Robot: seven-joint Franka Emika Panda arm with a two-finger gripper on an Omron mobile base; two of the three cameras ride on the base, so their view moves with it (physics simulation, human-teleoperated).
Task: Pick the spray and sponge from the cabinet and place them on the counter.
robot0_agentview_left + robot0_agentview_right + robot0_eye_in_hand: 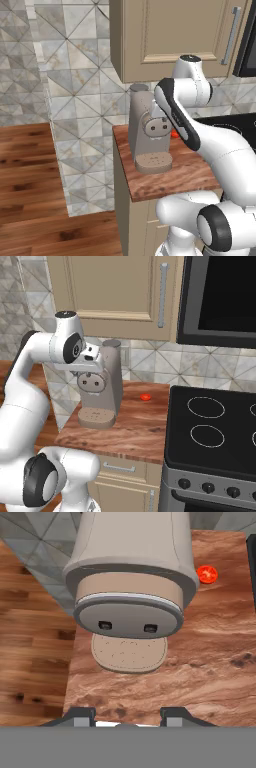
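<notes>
The beige cabinet (170,35) (115,286) hangs above the counter with its door shut; its grey bar handle (162,295) runs down the door's right side. The spray and the sponge are hidden. The reddish-brown counter (175,175) (135,426) lies below. My gripper (127,717) hovers above the counter, looking down past the front of the grey coffee machine (130,562). Its fingertips (82,717) stand apart with nothing between them.
The tall coffee machine (147,130) (102,386) stands at the counter's left end, close to my hand. A small red-orange thing (145,397) (207,574) lies to the right of it. A black stovetop (215,426) adjoins on the right, under a dark microwave (220,296).
</notes>
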